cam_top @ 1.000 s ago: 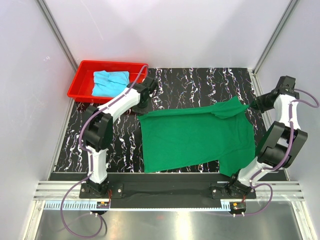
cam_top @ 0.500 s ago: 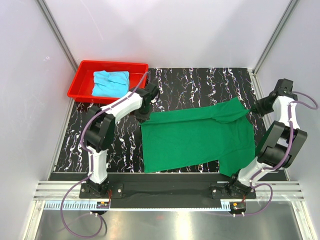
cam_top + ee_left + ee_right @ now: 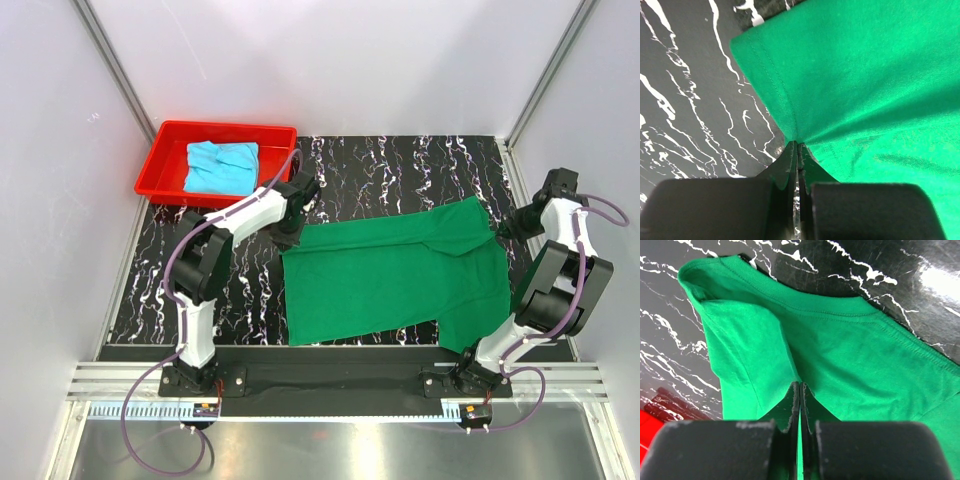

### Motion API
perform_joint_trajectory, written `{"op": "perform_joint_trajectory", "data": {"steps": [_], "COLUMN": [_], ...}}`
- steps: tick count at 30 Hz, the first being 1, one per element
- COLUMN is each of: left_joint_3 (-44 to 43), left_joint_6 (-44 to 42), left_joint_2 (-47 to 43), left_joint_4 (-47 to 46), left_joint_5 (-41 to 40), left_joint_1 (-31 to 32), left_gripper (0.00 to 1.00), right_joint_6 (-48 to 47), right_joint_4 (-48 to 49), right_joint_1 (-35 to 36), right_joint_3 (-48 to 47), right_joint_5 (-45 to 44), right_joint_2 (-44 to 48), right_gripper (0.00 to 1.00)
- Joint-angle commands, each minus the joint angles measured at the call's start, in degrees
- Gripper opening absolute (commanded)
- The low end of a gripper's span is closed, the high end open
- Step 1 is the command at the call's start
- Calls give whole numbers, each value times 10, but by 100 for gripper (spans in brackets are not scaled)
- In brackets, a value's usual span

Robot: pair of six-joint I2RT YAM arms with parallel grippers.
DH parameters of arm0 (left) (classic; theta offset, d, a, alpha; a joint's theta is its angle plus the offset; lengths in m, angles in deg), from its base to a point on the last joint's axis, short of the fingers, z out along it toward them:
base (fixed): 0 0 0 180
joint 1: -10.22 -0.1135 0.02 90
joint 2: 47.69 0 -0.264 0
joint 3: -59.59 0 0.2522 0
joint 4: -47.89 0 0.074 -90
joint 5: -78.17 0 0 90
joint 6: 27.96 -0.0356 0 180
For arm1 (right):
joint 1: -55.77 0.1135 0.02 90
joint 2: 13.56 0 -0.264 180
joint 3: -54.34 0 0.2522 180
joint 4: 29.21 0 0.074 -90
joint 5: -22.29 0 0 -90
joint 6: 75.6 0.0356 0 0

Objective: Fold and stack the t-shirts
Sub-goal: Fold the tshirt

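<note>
Both grippers are clenched on the dark green t-shirt (image 3: 400, 280): the left gripper (image 3: 797, 145) on a hemmed edge beside a corner, the right gripper (image 3: 799, 385) on a fold near the collar. That shirt lies spread on the table (image 3: 400, 170), right of the red tray (image 3: 160, 150). The light cyan-blue t-shirt (image 3: 220, 165) sits bunched inside that tray. For a clean fold, I judge both pinched edges should come down together and stay taut. How many layers each pinch holds is hidden.

Hemmed edge of green t-shirt (image 3: 865, 75) tight between jaws, black marbled table (image 3: 685, 105) beneath.
</note>
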Motion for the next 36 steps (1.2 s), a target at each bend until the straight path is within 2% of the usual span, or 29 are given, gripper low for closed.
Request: {"op": "perform_joint_trajectory", "data": {"steps": [1,24,36], "left_joint_3": [12,42,34], "left_joint_6": [5,10,12], "left_joint_2": [1,13,19], "left_joint_4": [-8,-29,-32], "left_joint_5": [12,39,36], "left_joint_1": [-1,6,7], "left_gripper": [0,0,0], "right_joint_6": [-11,-15,-37], "right_joint_4": [15,19,35], "right_joint_1": [1,1,1], "right_joint_3": [-8,54,40], "right_joint_5": [-24,-55,-58], "right_joint_2": [3,33,10], "right_gripper": [0,0,0]}}
